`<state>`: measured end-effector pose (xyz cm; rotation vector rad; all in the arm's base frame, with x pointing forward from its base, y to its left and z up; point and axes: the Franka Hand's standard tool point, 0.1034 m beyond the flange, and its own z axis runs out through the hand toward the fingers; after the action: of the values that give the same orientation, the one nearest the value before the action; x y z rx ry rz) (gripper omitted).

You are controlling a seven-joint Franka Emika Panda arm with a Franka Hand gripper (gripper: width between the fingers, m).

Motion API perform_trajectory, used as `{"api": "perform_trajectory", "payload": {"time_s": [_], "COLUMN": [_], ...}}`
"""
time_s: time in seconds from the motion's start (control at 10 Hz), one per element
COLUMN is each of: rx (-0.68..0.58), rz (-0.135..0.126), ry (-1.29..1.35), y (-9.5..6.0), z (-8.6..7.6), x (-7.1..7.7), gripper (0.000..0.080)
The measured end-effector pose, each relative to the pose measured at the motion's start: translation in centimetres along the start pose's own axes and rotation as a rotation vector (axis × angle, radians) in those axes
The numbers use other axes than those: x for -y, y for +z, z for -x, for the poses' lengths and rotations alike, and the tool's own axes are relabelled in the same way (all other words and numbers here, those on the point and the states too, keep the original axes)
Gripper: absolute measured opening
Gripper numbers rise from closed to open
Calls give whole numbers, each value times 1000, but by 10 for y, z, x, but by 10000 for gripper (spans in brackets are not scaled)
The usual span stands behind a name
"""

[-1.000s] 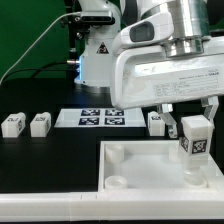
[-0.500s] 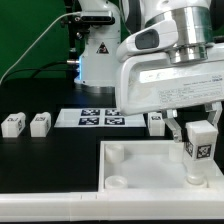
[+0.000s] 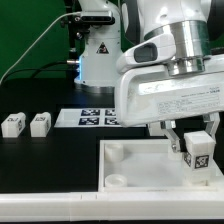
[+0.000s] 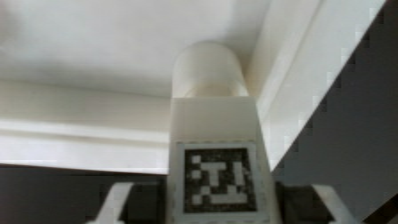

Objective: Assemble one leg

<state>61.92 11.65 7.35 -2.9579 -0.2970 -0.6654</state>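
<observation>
Nearest in the exterior view lay the large white plate [image 3: 140,170] on the black worktop [image 3: 50,160]. Its two round sockets [image 3: 117,181] along the exterior view's left side stood open and white inside. Over the plate's near corner at the exterior view's right, the gripper [image 3: 197,146] held the leg [image 3: 197,156] upright with its tag face toward the camera, and the fingers [image 3: 171,133] were clamped on its two sides. The leg's lower end showed against the plate, but whether it touched the plate or sat in a socket could not be told. The wrist view looked along the same leg [image 4: 215,140]. The tag was close to the lens, and the white body ran away to a rounded tip over the plate [image 4: 89,100], just beside a raised rim, with pale fingers [image 4: 125,205] flanking the tag. Farther back on the worktop, at the exterior view's left, a loose leg [image 3: 12,124] stood near a second loose leg [image 3: 40,123]. The marker board [image 3: 95,118] lay flat between them and the arm [image 3: 170,70]. Behind everything stood a white robot base [image 3: 97,45] with a cable [image 3: 40,45] trailing off it.
</observation>
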Motion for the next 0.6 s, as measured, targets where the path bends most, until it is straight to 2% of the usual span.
{"api": "perform_trajectory", "payload": {"time_s": [0.4, 0.5, 0.6], "rx": [-12, -12, -12], "rz": [14, 15, 15], "ry": [-11, -11, -11], "y": [0, 0, 0], "z": [1, 2, 2], "x": [1, 1, 1], "gripper": [293, 375, 523]}}
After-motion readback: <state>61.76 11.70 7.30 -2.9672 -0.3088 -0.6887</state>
